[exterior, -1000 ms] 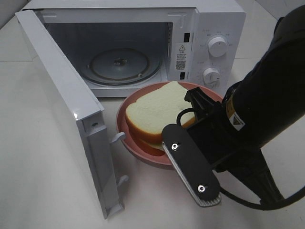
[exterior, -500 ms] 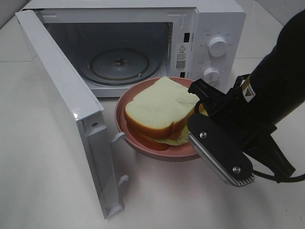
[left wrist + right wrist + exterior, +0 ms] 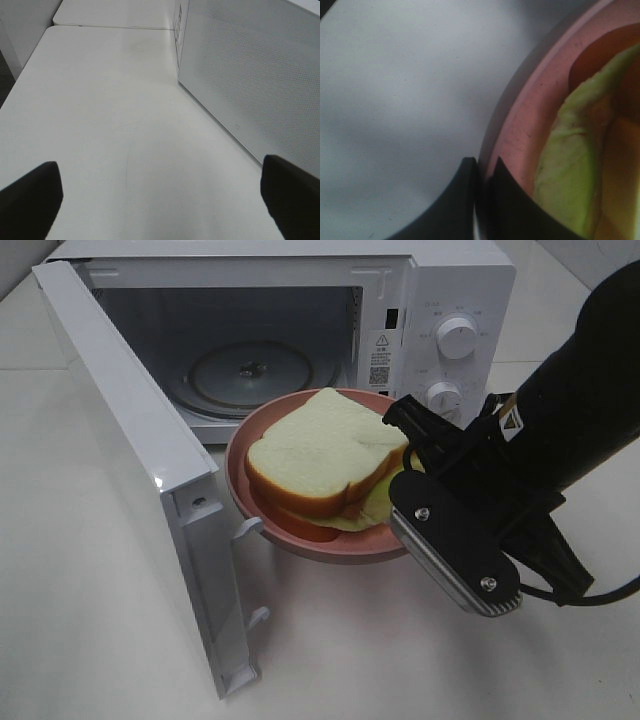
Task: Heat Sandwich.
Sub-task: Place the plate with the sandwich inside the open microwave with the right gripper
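The sandwich, thick white bread with a brown crust and pale green leaf, lies on a round pink plate. My right gripper is shut on the plate's right rim and holds it just in front of the open microwave. Close up in the right wrist view, the right gripper pinches the plate rim, with the sandwich's green leaf beside it. In the left wrist view, my left gripper stands open over bare table beside the microwave's open door.
The microwave door is swung wide open to the left, close to the plate's left edge. A glass turntable lies inside the cavity. Two knobs sit on the right panel. White table surrounds everything.
My right gripper has carried the plate with the sandwich leftward and toward the microwave opening. The left gripper has stayed open.
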`<state>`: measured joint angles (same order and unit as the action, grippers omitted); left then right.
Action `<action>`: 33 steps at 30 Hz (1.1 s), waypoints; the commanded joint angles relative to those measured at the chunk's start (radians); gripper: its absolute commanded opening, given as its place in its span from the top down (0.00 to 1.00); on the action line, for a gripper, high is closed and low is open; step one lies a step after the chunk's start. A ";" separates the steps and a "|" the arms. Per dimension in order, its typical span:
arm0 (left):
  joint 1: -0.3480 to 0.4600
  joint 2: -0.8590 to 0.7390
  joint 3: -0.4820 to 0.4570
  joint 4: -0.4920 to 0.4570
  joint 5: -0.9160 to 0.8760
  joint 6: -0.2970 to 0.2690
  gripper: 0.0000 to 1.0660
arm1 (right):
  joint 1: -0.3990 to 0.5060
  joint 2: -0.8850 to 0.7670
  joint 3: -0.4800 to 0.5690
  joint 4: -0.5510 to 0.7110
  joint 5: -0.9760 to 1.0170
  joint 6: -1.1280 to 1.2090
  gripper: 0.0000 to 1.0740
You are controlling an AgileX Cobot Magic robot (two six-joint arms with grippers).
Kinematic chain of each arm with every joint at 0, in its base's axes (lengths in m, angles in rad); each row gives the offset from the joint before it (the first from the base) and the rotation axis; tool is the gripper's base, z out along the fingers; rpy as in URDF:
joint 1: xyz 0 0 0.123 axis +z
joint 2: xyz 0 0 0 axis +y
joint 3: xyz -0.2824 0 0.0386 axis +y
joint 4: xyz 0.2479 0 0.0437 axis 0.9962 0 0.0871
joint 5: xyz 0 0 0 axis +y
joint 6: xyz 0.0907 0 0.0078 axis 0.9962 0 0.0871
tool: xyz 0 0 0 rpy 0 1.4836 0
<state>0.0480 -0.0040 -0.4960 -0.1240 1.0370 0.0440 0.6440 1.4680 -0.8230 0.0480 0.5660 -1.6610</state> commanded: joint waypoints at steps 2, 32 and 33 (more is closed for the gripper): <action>-0.004 -0.029 0.002 -0.001 -0.003 -0.005 0.05 | -0.002 0.034 -0.031 0.040 -0.034 -0.015 0.97; -0.004 -0.029 0.002 -0.001 -0.003 -0.005 0.05 | 0.015 0.331 -0.361 0.070 -0.025 -0.074 0.97; -0.004 -0.029 0.002 -0.001 -0.003 -0.005 0.05 | 0.020 0.341 -0.370 0.070 -0.025 -0.074 0.97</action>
<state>0.0480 -0.0040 -0.4960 -0.1240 1.0370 0.0440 0.6560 1.8010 -1.1720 0.1100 0.5610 -1.7230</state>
